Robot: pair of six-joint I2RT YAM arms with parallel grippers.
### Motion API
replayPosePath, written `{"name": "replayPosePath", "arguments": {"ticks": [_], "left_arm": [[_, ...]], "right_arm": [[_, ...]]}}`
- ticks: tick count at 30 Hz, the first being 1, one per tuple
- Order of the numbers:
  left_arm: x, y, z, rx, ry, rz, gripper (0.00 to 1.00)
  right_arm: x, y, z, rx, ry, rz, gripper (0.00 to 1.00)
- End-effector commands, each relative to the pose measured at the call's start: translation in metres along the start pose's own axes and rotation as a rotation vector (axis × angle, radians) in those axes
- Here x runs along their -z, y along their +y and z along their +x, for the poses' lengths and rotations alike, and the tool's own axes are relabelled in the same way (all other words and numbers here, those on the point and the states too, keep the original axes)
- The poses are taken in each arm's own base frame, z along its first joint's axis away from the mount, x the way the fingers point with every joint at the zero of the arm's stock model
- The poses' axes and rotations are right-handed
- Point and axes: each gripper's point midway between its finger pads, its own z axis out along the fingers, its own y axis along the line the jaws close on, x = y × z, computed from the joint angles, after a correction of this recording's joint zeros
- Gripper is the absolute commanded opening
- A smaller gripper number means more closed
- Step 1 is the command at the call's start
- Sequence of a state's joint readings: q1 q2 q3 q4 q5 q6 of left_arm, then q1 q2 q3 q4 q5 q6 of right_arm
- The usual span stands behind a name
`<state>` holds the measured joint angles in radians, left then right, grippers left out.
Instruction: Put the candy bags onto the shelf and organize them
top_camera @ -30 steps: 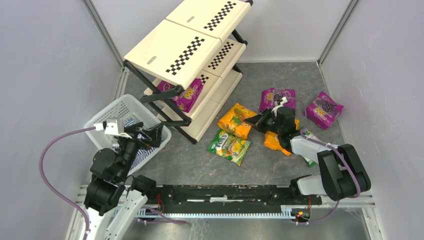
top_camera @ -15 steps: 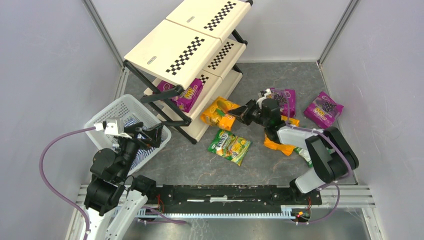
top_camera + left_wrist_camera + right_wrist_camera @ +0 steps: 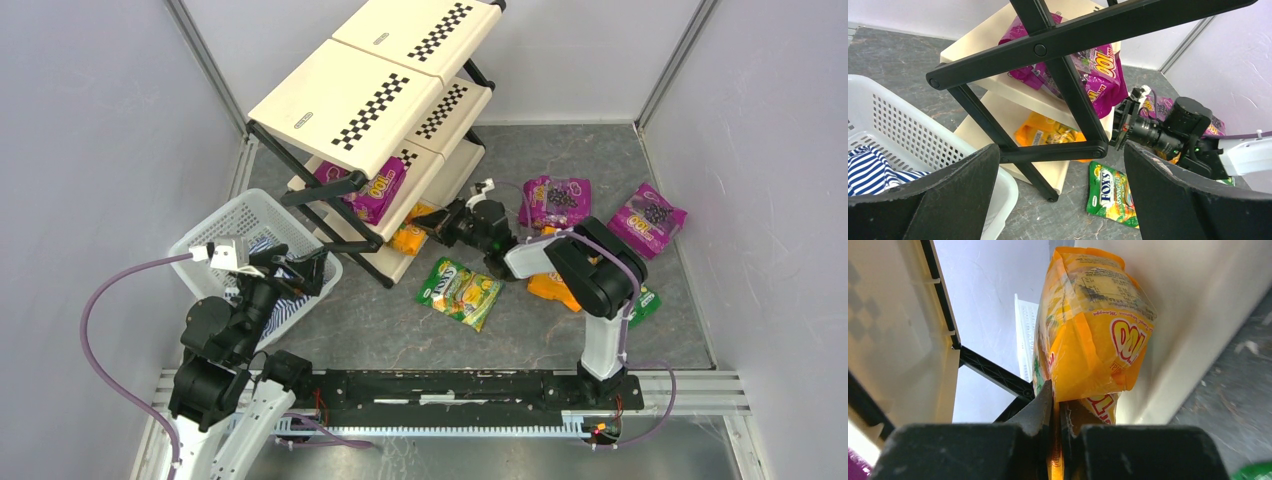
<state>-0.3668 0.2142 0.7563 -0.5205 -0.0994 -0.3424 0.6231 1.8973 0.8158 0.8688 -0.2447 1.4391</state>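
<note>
The shelf (image 3: 345, 100) stands at the back left. A purple candy bag (image 3: 375, 190) lies on its middle tier. My right gripper (image 3: 442, 222) is shut on an orange-yellow candy bag (image 3: 410, 238) and holds it into the bottom tier; the right wrist view shows the bag (image 3: 1093, 340) pinched upright in the gripper (image 3: 1055, 405) beside a cream panel (image 3: 1198, 315). The left wrist view shows this bag (image 3: 1048, 132) on the lowest tier. My left gripper (image 3: 300, 265) is open and empty over the basket, its own view (image 3: 1060, 150) facing the shelf frame (image 3: 1068, 100).
A green bag (image 3: 458, 292) lies on the floor in front of the shelf. Two purple bags (image 3: 555, 200) (image 3: 648, 218), an orange bag (image 3: 555, 288) and a green one (image 3: 643, 300) lie at the right. The white mesh basket (image 3: 225, 225) holds striped cloth (image 3: 868, 167).
My right arm has swung left, carrying the orange-yellow bag from the floor pile to the shelf's bottom tier. The left arm has not moved.
</note>
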Motion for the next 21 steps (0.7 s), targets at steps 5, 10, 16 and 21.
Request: {"name": "replayPosePath", "arguments": {"ticks": [5,10,16,21], "left_arm": [[-0.003,-0.002,-0.007,-0.050,-0.028,0.017,1.00],[-0.005,-0.002,-0.005,-0.051,-0.018,0.017,1.00],[-0.006,-0.001,-0.004,-0.051,-0.015,0.013,1.00],[-0.006,-0.001,-0.004,-0.051,-0.016,0.013,1.00]], "right_arm": [[-0.028,0.057,0.016,0.055,-0.045,-0.199,0.04],[-0.034,0.047,0.026,0.084,-0.080,-0.160,0.03],[-0.042,0.039,0.038,0.083,-0.078,-0.131,0.03],[-0.048,0.032,0.047,0.088,-0.077,-0.107,0.03]]}}
